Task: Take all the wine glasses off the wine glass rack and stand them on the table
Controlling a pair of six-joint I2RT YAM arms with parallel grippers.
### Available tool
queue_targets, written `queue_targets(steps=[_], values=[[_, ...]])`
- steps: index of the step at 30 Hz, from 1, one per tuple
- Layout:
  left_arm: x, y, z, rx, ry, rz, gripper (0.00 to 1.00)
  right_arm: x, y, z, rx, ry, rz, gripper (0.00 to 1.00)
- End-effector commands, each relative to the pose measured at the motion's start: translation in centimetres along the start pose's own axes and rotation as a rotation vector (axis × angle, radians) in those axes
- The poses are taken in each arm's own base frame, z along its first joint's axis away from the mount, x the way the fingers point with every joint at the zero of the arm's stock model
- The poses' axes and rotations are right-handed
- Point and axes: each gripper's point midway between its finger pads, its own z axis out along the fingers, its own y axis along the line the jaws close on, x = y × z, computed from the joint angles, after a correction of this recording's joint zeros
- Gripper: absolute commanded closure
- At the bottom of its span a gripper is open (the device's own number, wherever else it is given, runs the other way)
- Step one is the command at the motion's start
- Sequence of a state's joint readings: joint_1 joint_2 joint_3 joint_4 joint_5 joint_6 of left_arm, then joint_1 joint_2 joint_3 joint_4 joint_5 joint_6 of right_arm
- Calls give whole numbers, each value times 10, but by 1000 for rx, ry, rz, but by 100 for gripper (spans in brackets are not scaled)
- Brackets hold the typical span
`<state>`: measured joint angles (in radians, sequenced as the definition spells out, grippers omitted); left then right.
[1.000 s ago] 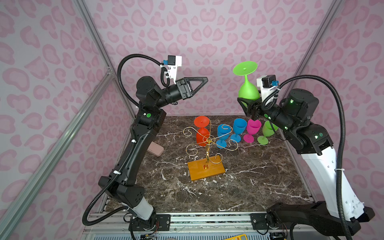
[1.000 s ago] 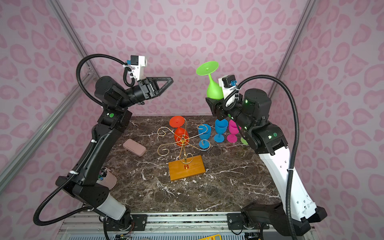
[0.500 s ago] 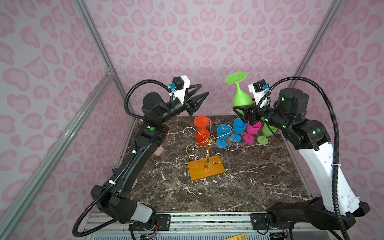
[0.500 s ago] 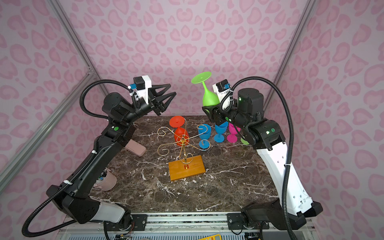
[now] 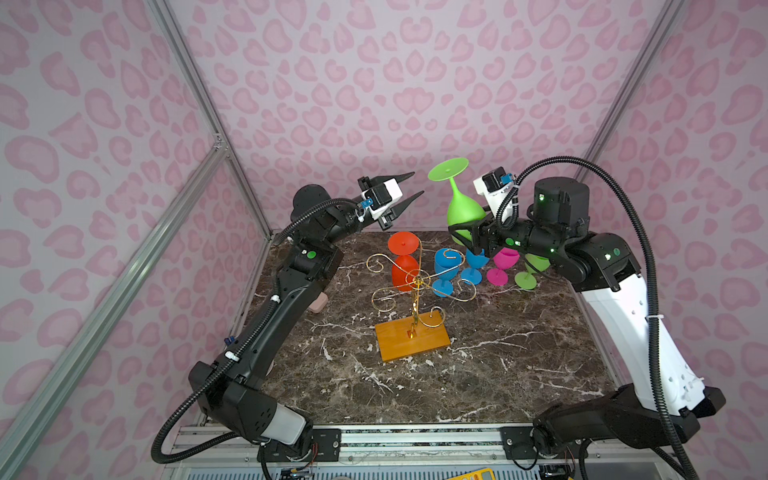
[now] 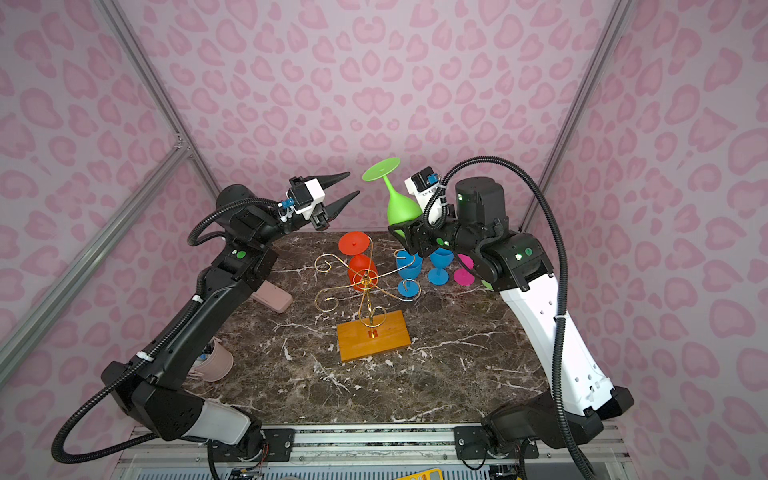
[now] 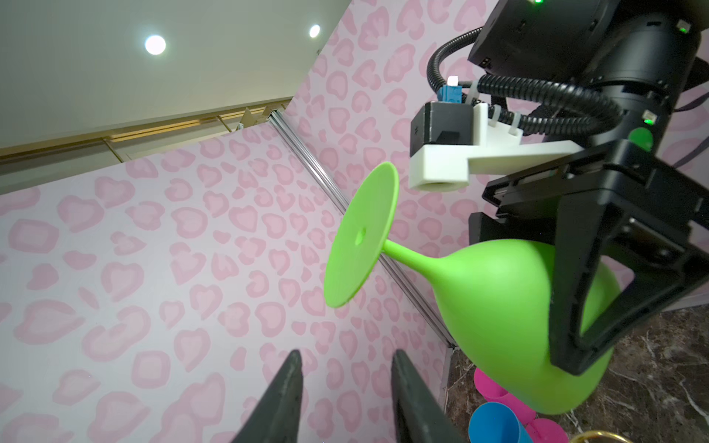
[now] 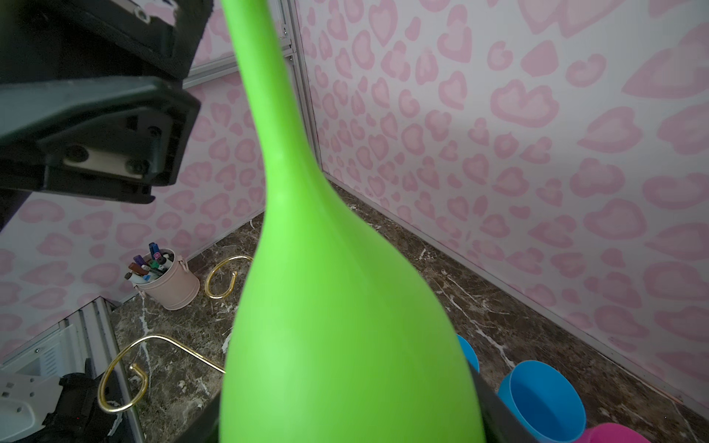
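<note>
Wine glass (image 5: 463, 210), gripped in right fingers (image 7: 568, 287), has swung toward parted left fingers (image 7: 284, 402).

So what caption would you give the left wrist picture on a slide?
Right claw grips the green wine glass by its bowl; the open left claw faces it.

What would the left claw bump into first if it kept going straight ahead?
Most likely the round foot of the green wine glass that the right gripper holds upside down. The left gripper points at it across a gap; depth is uncertain.
</note>
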<state>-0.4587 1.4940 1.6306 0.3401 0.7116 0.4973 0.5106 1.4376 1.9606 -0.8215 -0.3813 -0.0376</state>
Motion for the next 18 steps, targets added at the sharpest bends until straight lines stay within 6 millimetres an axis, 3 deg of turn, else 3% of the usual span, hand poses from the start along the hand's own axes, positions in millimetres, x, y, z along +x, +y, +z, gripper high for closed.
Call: queue_targets(steps=[1, 17, 18], values=[[-14, 4, 1, -8, -50, 84, 60, 4, 7, 5, -21, 18, -1, 62], [-21, -2, 0, 15, -71, 114, 63, 10, 25, 23, -87, 36, 21, 65], [-20, -3, 0, 17, -71, 114, 68, 10, 26, 24, -88, 35, 23, 65]])
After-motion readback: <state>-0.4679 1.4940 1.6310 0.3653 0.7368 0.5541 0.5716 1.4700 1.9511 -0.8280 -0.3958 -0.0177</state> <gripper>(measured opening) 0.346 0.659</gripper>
